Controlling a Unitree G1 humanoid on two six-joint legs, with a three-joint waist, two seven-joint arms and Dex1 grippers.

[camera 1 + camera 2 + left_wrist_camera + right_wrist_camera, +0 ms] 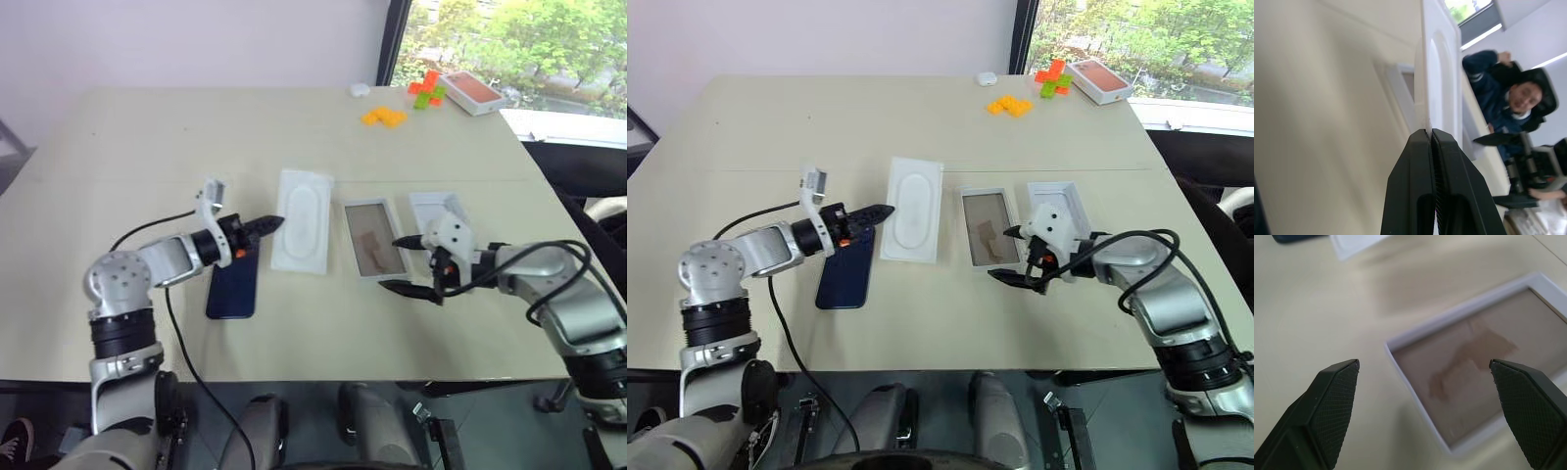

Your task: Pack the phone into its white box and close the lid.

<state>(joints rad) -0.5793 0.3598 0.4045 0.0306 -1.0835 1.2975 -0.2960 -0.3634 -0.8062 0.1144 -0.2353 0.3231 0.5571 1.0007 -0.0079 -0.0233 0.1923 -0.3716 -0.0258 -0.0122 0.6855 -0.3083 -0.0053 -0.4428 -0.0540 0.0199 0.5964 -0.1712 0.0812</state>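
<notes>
Left gripper [274,223] is level over the phone [233,284], jaws closed on the edge of the white insert; right gripper [404,264] tilts down by the white box [374,239], jaws wide open.

The phone [844,274] lies beside the white insert [912,209]; the white box [988,241] sits empty.

Phone: I see the phone [233,282], slim and dark navy, lying flat on the table at the near left, outside any box.
White box: the white box [375,239], a shallow open tray with a tan floor, lies empty at centre right.
Lid: the lid [438,208], white inside, lies open side up just right of the box.
</notes>
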